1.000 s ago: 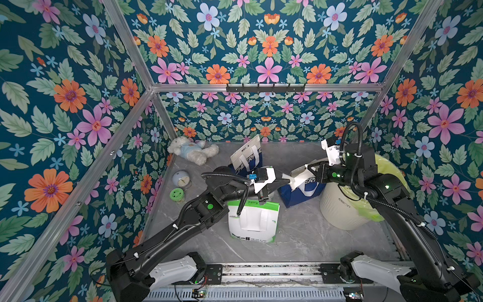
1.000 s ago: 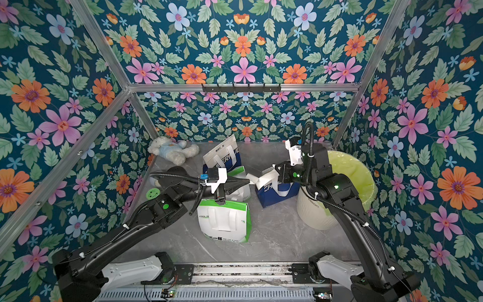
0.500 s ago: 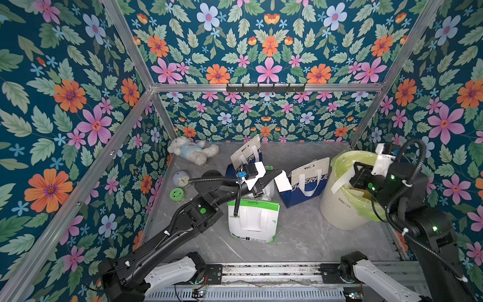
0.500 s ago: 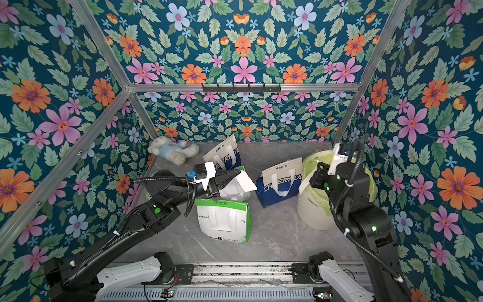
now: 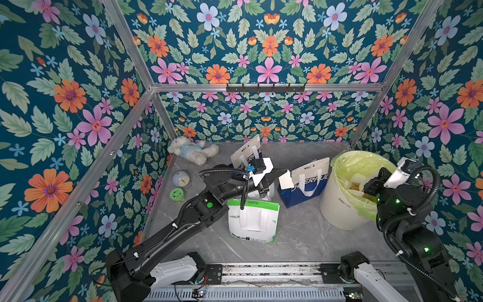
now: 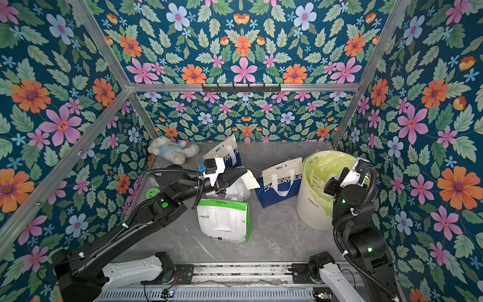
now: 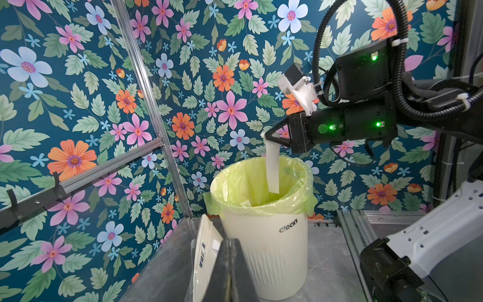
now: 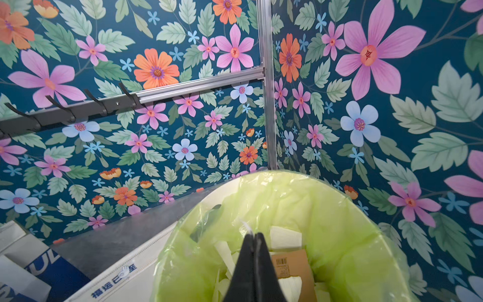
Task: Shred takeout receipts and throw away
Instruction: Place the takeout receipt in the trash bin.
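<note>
Left gripper (image 5: 283,172) is pinching a white receipt piece (image 5: 285,180) beside the blue bag (image 5: 305,188) in both top views. Left wrist view: right gripper (image 7: 269,134) is squeezing a receipt strip (image 7: 271,167) over the bin (image 7: 264,248). Right wrist view: receipt scraps (image 8: 285,238) are lying inside.

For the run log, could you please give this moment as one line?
left gripper: shut on receipt piece near blue bag | right gripper: shut on torn strip hanging into bin | release: not yet

Centre frame in both top views, a torn white receipt piece (image 5: 285,181) stands nearly upright, pinched in the left gripper (image 5: 284,172). At right, a narrow strip (image 7: 271,167) hangs limp from the right gripper (image 7: 271,136), with pale scraps (image 5: 349,180) heaped beneath.
</note>
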Motion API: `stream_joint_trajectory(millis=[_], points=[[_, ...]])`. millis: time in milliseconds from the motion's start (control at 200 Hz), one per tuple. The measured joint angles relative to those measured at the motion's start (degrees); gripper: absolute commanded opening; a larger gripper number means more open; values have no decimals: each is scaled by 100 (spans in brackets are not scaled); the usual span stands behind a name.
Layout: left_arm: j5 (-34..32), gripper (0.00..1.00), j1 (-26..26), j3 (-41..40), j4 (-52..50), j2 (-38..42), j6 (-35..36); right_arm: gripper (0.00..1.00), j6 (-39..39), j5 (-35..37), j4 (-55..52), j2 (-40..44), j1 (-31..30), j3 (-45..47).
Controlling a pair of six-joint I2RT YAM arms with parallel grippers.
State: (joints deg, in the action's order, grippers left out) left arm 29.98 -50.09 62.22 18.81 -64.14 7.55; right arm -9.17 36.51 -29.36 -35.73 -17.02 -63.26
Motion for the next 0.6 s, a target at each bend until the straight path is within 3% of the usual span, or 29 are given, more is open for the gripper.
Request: stream_joint_trajectory(millis=[30,90,160,370,600], points=[[0,0,0,11,-7,-26,-17,17,7,-33,-13,7,-2,31],[26,0,0,37,-31,-98,-68,50,-74,-149,-103,9,0,57],[52,0,0,74,-72,-203,-120,66,-267,-328,-378,-52,0,26],[151,0,-7,131,-120,-396,-269,77,-872,-1233,-1615,-586,9,-376],[153,0,-7,-76,105,-352,-483,87,-1060,-2275,-2048,-577,9,-833]])
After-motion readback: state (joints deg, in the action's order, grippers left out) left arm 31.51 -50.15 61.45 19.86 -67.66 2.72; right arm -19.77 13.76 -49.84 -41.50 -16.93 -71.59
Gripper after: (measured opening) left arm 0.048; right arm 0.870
